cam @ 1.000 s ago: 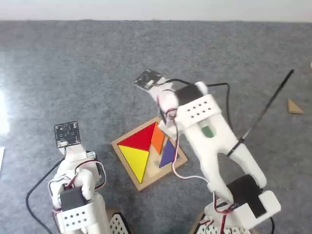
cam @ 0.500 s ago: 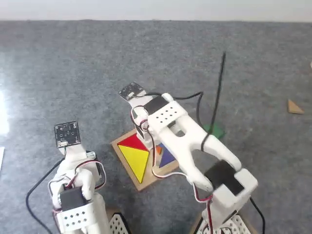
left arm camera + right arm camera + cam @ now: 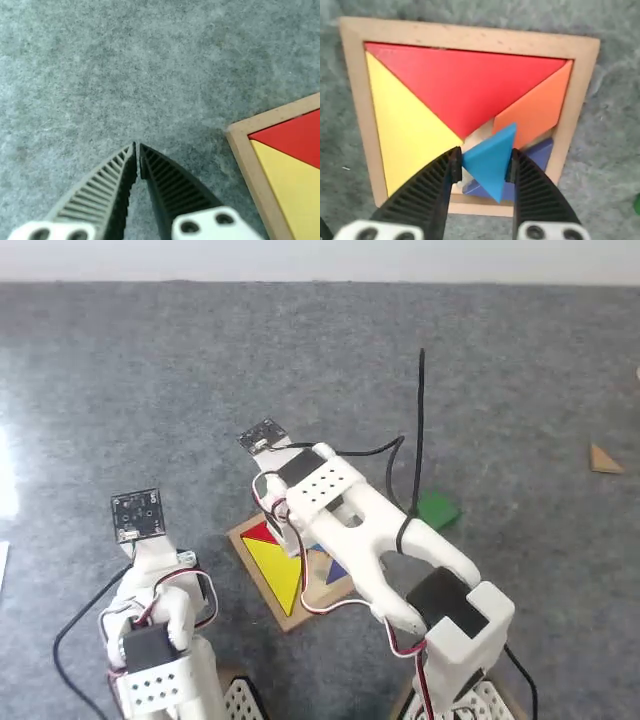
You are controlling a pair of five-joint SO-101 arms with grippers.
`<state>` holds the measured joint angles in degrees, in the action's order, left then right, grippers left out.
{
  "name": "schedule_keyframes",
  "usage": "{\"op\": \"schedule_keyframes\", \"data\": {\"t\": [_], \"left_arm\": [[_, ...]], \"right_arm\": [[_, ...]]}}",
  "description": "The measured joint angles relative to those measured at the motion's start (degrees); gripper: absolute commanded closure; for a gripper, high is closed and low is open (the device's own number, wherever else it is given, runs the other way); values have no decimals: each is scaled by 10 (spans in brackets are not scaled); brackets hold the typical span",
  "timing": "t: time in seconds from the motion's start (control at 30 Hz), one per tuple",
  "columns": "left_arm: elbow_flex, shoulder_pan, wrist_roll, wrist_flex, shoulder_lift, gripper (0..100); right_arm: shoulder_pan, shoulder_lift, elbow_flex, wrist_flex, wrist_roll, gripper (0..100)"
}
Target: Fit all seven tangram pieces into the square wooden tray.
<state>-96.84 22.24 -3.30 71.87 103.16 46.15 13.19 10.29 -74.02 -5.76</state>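
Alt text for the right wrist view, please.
The right gripper clamps a blue triangle over the square wooden tray. In the tray lie a red triangle, a yellow triangle, an orange piece and a purple piece.

Matt wooden tray [image 3: 475,34] (rough felt mat [image 3: 150,370])

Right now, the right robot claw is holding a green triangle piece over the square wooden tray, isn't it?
Not green. The right gripper is holding a blue triangle piece over the square wooden tray. The right wrist view shows it pinched between the fingers.
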Motion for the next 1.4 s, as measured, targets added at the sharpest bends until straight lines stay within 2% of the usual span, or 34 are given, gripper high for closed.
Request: {"op": "schedule_keyframes", "data": {"t": [0.6,0.8,1.07,1.23,1.4], "left_arm": [[0,0,0,0,0,987],[0,0,0,0,0,987],[0,0,0,0,0,987],[0,0,0,0,0,987],[0,0,0,0,0,987]], "right_arm": [[10,0,0,-15,-7,898],[10,0,2,-14,-53,898],[38,0,28,-13,-59,898],[40,0,41,-13,-101,898],[40,0,41,-13,-110,896]]}}
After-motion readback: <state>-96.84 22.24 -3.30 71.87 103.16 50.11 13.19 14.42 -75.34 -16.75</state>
